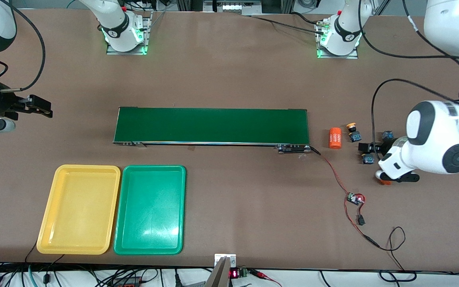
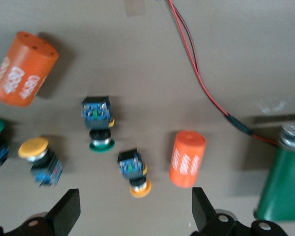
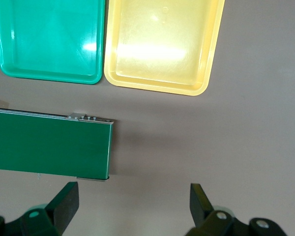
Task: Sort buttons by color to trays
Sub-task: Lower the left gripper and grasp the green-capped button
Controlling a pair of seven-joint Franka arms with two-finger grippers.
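overhead, left pincer (image 2: 132, 216) wide open, empty – buttons (image 2: 133, 172) on sides; right pincer (image 3: 132, 209) open, empty.

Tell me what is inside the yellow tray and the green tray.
Nothing: the yellow tray and the green tray each show a bare floor, uncovered. The buttons lie on the table under the open left gripper.

Left gripper (image 2: 132, 216): fingers spread wide, pointing down, holding nothing.
Right gripper (image 3: 132, 211): fingers spread wide, holding nothing.
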